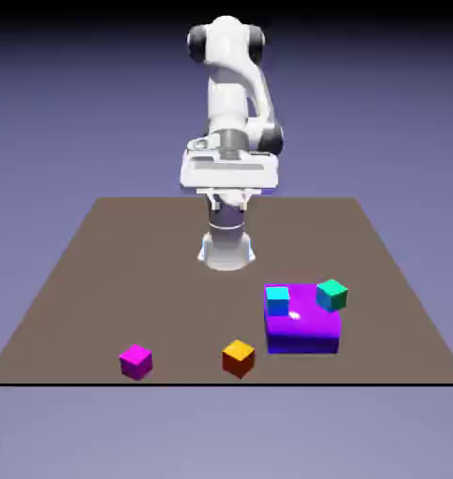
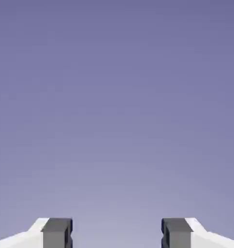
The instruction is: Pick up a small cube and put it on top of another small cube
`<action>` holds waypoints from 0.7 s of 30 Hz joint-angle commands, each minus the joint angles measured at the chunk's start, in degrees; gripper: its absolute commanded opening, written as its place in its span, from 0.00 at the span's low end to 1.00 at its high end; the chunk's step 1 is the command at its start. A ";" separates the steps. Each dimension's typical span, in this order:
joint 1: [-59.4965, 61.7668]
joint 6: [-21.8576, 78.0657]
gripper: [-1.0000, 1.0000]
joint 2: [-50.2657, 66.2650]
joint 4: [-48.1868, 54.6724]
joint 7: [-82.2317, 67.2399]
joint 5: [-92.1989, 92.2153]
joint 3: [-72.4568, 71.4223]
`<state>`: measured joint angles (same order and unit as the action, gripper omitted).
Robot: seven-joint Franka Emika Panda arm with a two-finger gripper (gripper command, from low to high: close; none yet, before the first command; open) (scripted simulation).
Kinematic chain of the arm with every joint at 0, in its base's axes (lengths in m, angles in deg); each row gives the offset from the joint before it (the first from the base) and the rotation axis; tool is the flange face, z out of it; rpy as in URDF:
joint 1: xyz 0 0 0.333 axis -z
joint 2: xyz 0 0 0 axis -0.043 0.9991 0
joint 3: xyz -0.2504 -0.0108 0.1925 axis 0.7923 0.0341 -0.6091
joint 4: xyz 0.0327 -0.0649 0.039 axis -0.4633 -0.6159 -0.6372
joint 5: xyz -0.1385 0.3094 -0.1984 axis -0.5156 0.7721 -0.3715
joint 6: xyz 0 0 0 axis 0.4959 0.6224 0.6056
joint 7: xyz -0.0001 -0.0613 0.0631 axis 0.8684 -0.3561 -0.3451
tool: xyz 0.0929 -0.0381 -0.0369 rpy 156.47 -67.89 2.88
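Because nothing is pinched by the claw [image 2: 117, 233], whose tips are spread apart over bare backdrop, the step in hand is judged to be the approach. In the exterior view, the magenta cube [image 1: 137, 362] is seen at far left, near the table's front edge; its faces appear turned, so the claw should be rotated to match two opposite sides, centred, then lowered straight. To its right, the orange cube [image 1: 239, 358] should be given clearance. Further right, the purple block [image 1: 302, 333] is seen beneath the cyan cube [image 1: 278, 300] and the green cube [image 1: 332, 295]. The brown table [image 1: 155, 271] is evenly surfaced; a plain blue-violet backdrop [image 1: 71, 122] is noted behind.
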<state>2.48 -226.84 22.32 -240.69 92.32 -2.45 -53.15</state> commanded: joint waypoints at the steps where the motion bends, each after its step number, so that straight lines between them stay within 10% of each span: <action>1: 0.59 0.58 0.50 2.08 1.11 0.39 0.14 0.26; 21: 12.29 12.09 0.50 43.61 23.35 8.22 2.98 5.44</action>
<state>14.77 -214.75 65.92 -217.35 100.54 0.53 -47.70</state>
